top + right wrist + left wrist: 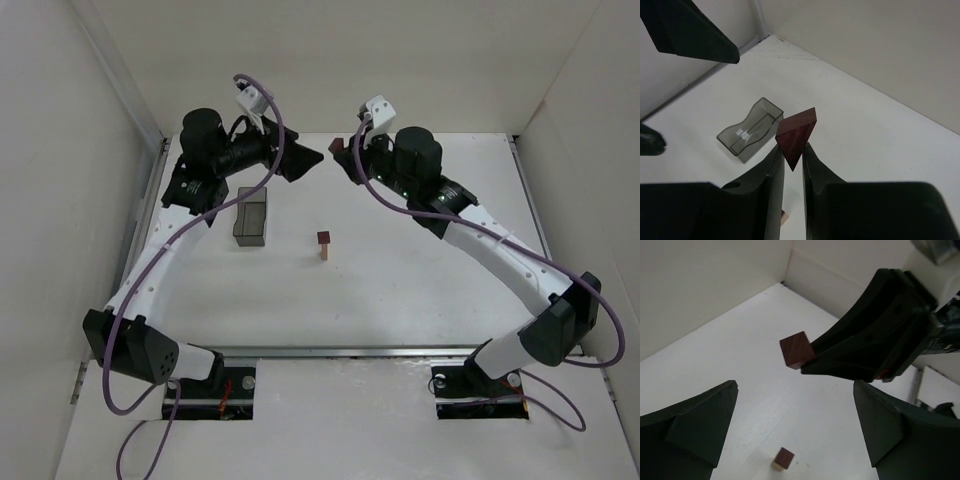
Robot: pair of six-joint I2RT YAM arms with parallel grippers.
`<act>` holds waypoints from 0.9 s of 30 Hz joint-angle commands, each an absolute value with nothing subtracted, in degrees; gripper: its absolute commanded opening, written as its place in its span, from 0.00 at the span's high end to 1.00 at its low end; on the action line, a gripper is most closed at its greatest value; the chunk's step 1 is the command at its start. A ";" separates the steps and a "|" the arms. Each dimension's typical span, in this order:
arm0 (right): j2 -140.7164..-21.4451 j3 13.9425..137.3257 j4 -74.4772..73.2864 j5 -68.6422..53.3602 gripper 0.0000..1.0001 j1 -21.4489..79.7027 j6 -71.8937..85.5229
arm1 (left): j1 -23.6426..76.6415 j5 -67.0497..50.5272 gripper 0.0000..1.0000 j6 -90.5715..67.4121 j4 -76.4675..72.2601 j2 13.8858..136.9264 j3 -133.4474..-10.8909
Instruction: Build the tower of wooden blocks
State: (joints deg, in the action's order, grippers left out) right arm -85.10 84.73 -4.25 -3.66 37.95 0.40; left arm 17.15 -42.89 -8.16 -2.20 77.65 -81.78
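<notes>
Slippage is the risk: the right gripper (pixel 790 154) pinches the reddish-brown block (pixel 797 131) by one corner, aloft beside the wide-open left gripper (pixel 300 160), well apart from the slim tower (pixel 323 245) mid-table.

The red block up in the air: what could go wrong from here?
The block is pinched only by its lower corner between the right fingers, so it could twist or slip out. The tower is slim, a dark piece on a thin tan post; a nudge while placing may topple it. The open left fingers sit close and could bump the block.
</notes>
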 commanded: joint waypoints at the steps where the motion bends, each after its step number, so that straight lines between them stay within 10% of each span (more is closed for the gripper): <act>1: -82.89 83.06 -1.41 -4.13 1.00 39.19 -0.53 | 17.05 -50.71 0.00 -18.80 -6.50 76.91 -82.63; 10: -82.35 82.53 -1.93 -1.67 1.00 41.57 -1.58 | 18.72 -47.73 0.03 -24.42 -3.25 79.62 -81.83; 27: -81.83 82.00 -1.93 -1.05 1.00 43.24 -2.11 | 18.72 -45.17 0.43 -27.25 -5.44 81.91 -80.68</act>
State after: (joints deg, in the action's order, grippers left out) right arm -83.99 81.62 -4.45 -1.50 42.74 -1.69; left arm 18.63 -43.48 -26.11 -1.17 82.94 -81.25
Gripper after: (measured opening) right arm 0.220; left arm 0.586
